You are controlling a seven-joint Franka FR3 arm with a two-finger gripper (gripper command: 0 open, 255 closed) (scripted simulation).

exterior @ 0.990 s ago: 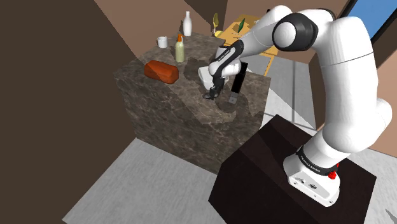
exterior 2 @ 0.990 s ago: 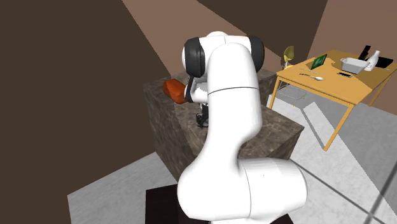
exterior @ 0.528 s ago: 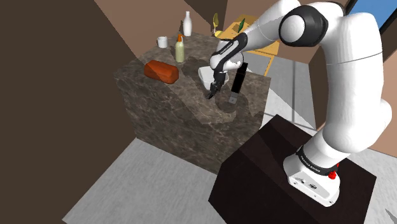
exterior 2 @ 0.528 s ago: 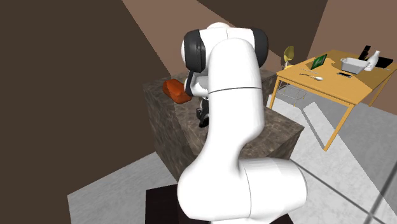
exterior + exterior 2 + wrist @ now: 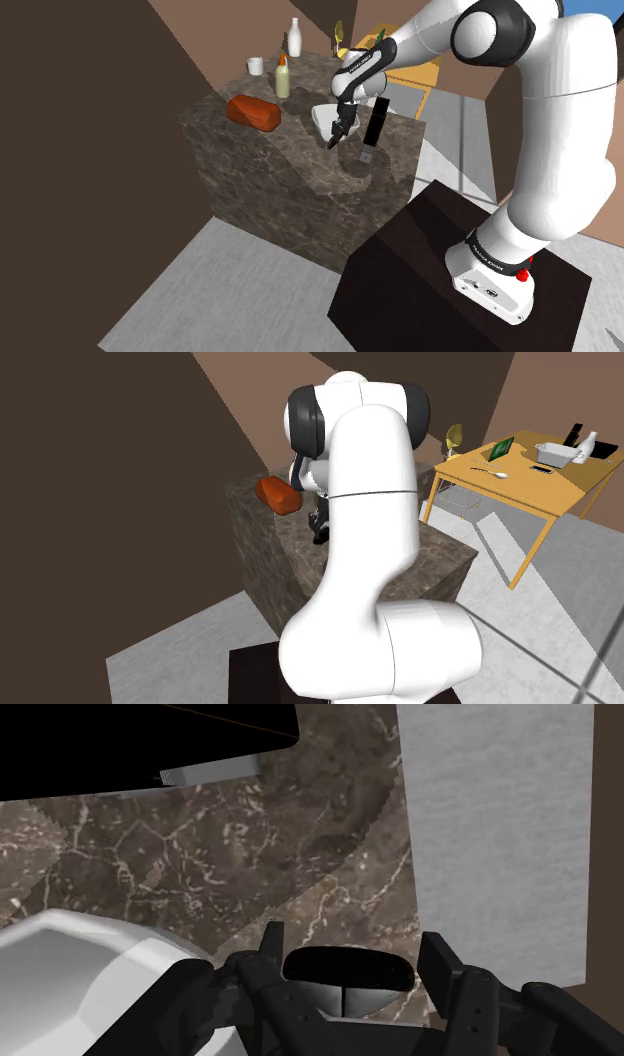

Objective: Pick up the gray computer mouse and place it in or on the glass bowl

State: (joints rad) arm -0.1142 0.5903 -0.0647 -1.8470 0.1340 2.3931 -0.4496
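My gripper (image 5: pixel 350 952) is shut on a dark, almost black computer mouse (image 5: pixel 347 970), clasped between both fingers. Beside and below the gripper sits the bowl (image 5: pixel 70 979), drawn plain white, on the brown marble counter (image 5: pixel 200 854). In the shoulder view the gripper (image 5: pixel 334 140) hangs just above the counter at the near rim of the white bowl (image 5: pixel 320 116). In the second exterior view the arm hides most of the gripper (image 5: pixel 320 535).
A black upright slab with a grey end (image 5: pixel 372 130) stands on the counter close to the gripper, on the shoulder view's right. An orange-red loaf (image 5: pixel 252 112), two bottles (image 5: pixel 283 78) and a cup (image 5: pixel 256 66) stand farther back. A wooden table (image 5: pixel 520 477) is beyond.
The gripper has risen off the counter with the mouse in it and moved toward the bowl's rim. The arm's elbow has lifted.
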